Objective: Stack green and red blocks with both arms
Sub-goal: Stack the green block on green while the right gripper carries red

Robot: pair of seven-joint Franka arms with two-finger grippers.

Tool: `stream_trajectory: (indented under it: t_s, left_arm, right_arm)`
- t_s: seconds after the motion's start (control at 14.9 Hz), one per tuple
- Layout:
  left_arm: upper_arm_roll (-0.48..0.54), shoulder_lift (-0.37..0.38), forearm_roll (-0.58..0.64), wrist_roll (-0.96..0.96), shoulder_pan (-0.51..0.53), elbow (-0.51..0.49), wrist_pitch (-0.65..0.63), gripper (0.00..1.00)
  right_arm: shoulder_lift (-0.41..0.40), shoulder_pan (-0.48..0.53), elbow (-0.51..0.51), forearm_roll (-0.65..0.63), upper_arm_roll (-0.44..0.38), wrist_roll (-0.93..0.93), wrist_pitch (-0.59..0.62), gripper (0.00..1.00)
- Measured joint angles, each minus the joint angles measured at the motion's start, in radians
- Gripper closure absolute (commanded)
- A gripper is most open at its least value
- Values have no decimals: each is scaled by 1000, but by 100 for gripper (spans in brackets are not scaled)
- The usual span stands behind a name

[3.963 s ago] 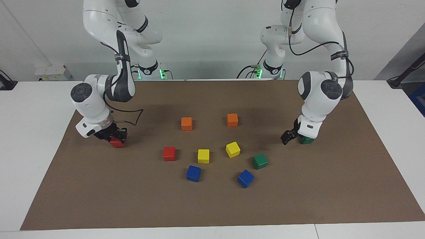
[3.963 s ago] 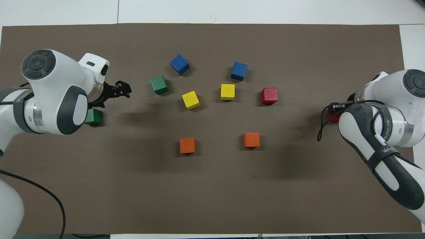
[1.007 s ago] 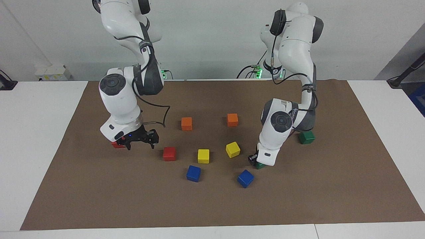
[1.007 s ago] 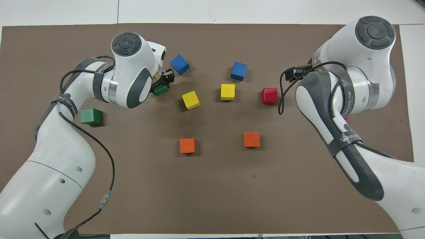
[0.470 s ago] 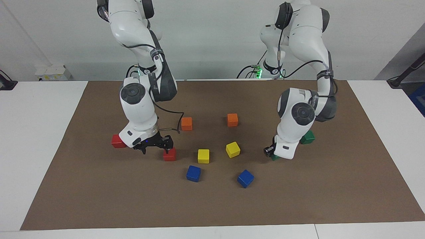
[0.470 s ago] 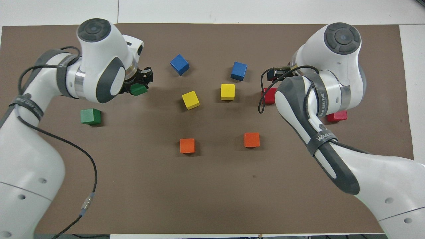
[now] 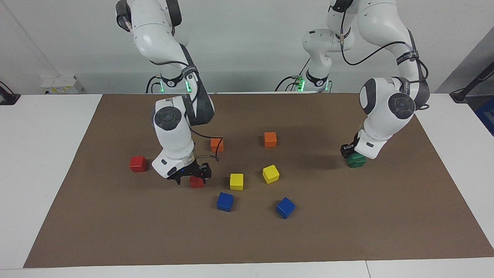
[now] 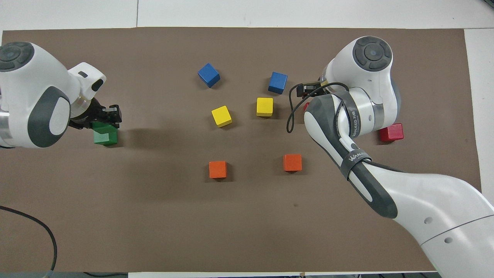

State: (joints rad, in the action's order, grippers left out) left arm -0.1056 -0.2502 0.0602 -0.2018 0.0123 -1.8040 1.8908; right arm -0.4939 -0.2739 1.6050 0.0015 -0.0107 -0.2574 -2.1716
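The left gripper (image 7: 348,151), clamped on a dark green matte cube (image 8: 103,126) over the other green cube (image 7: 357,162), risks an off-centre drop, and the wide-open right gripper (image 7: 193,176) may knock the bright red matte cube (image 7: 197,182).

A white tabletop (image 7: 42,162) is carrying a large brown mat (image 7: 347,231) that is covering most of it. Lying on the mat are two orange cubes (image 7: 217,144) nearest the robots, two yellow cubes (image 7: 236,181) farther out, and two blue cubes (image 7: 225,201) farthest of all. One red block (image 7: 138,163) is sitting alone toward the right arm's end; a second red block (image 7: 197,181) is resting just beside the yellow cubes. A green block (image 7: 356,161) is lying toward the left arm's end, with another green block (image 8: 110,129) showing on or just above it.
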Motion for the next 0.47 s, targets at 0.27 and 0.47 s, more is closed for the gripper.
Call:
stream_trajectory:
  t_s: [0.27, 0.47]
  left_arm:
    - [-1, 8, 0, 136, 21, -20, 2, 100]
    - [0, 12, 0, 185, 40, -48, 32, 100]
  right_arm:
    - [-15, -19, 14, 1, 10, -29, -20, 0]
    - [-18, -15, 36, 1, 7, -29, -35, 0]
